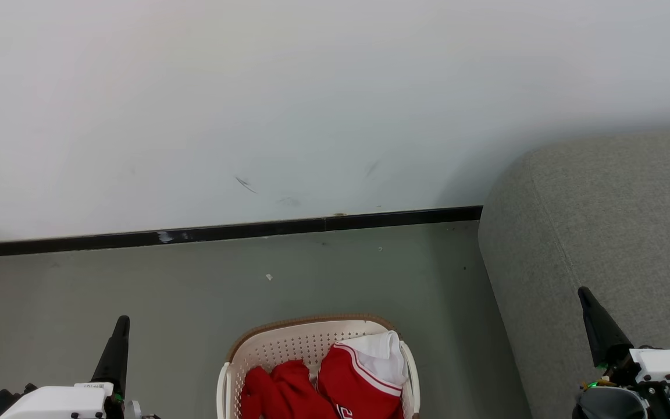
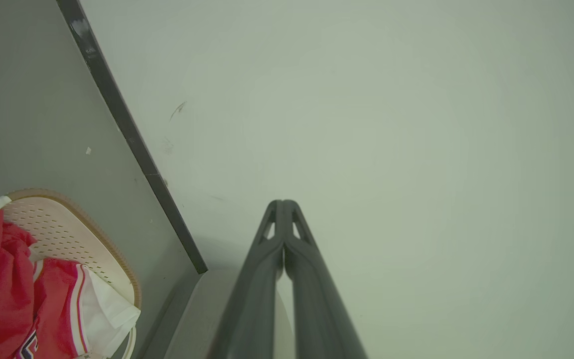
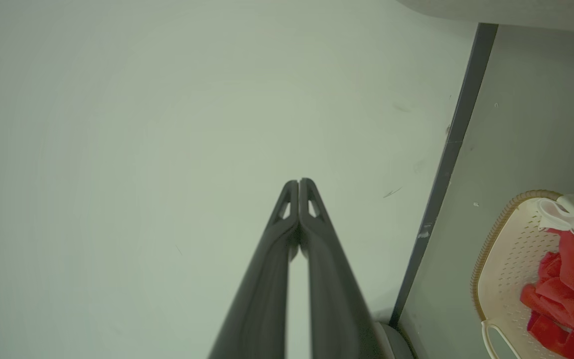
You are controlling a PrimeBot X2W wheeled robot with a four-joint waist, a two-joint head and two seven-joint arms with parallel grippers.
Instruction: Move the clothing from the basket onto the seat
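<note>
The cream basket [image 1: 288, 343] with its brown rim stands on the floor at the bottom centre of the head view. Red clothing [image 1: 335, 384] with white trim lies bundled inside it, and the same clothing [image 2: 13, 299] and basket [image 2: 68, 234] appear in the left wrist view, and again as clothing [image 3: 571, 284] in the basket [image 3: 506, 259] in the right wrist view. The grey seat [image 1: 602, 233] rises at the right. My left gripper [image 1: 121, 323] sits left of the basket, shut and empty. My right gripper [image 1: 584, 294] is over the seat's front, shut and empty. In the wrist views the left gripper [image 2: 282, 204] and the right gripper [image 3: 298, 183] point at the wall with tips pressed together.
A white wall [image 1: 312, 105] with scuff marks stands behind, edged by a black baseboard [image 1: 224, 233]. Grey floor [image 1: 195, 291] lies between the baseboard and the basket. The seat's rounded side stands close to the basket's right.
</note>
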